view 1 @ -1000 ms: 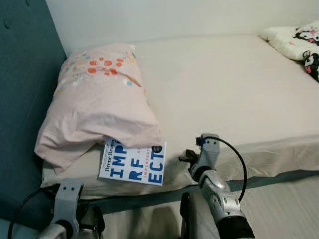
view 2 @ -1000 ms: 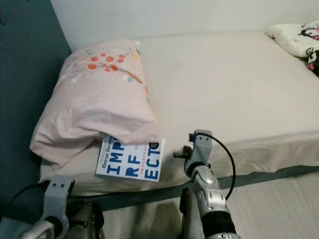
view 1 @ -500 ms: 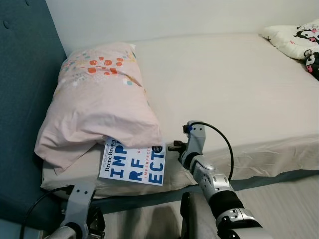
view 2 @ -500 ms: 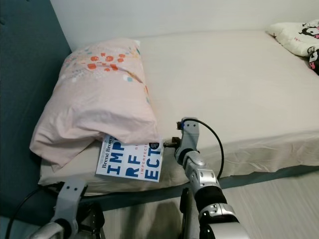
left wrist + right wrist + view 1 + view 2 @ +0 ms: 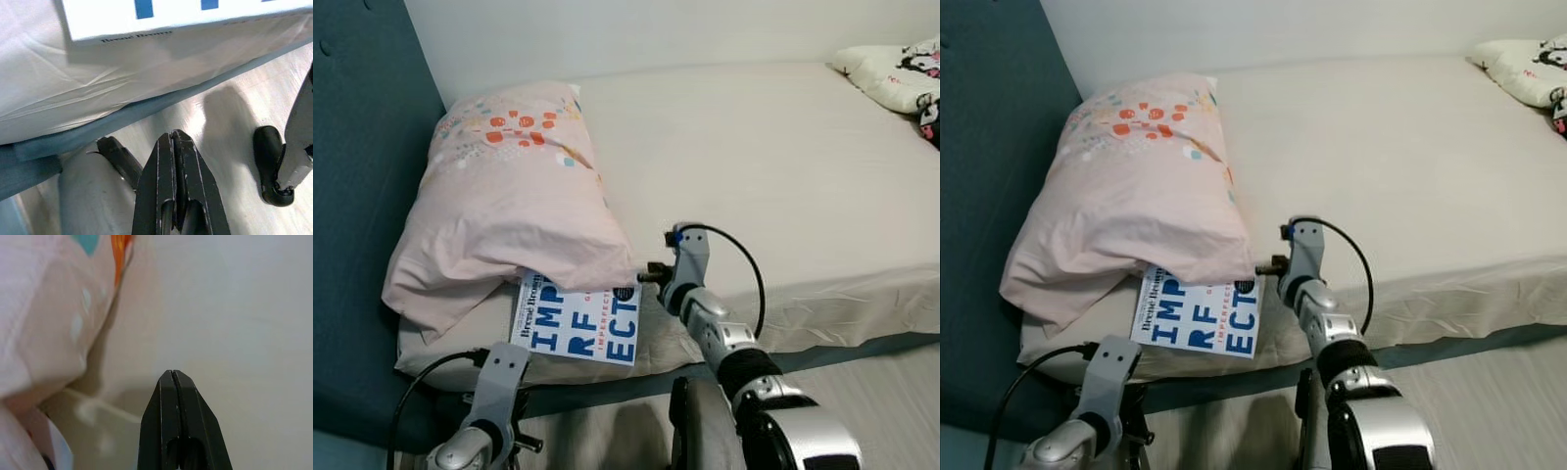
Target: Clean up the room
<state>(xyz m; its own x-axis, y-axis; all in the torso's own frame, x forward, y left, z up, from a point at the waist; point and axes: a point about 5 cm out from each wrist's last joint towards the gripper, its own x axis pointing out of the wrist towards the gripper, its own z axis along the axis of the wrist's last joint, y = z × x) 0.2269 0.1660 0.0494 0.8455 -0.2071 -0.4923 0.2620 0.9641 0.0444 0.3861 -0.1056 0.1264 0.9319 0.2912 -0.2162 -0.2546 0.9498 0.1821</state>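
A white book with big blue letters (image 5: pixel 578 328) lies at the bed's near edge, its top tucked under a pink flowered pillow (image 5: pixel 504 196). My right gripper (image 5: pixel 646 276) is shut and empty, its tip just right of the pillow's lower corner and above the book's right edge; its wrist view shows the shut fingers (image 5: pixel 172 421) over the sheet beside the pillow (image 5: pixel 44 318). My left gripper (image 5: pixel 172 142) is shut and empty, low below the mattress edge, under the book (image 5: pixel 161 14).
The beige bed (image 5: pixel 783 157) spreads to the right. A white cushion with cartoon prints (image 5: pixel 896 83) lies at its far right corner. A teal padded headboard (image 5: pixel 357 176) rises on the left. Light wood floor (image 5: pixel 871 382) runs along the bed's front.
My right gripper has risen and reached left and forward, from the mattress front edge to the pillow's corner beside the book. My left arm has moved a little.
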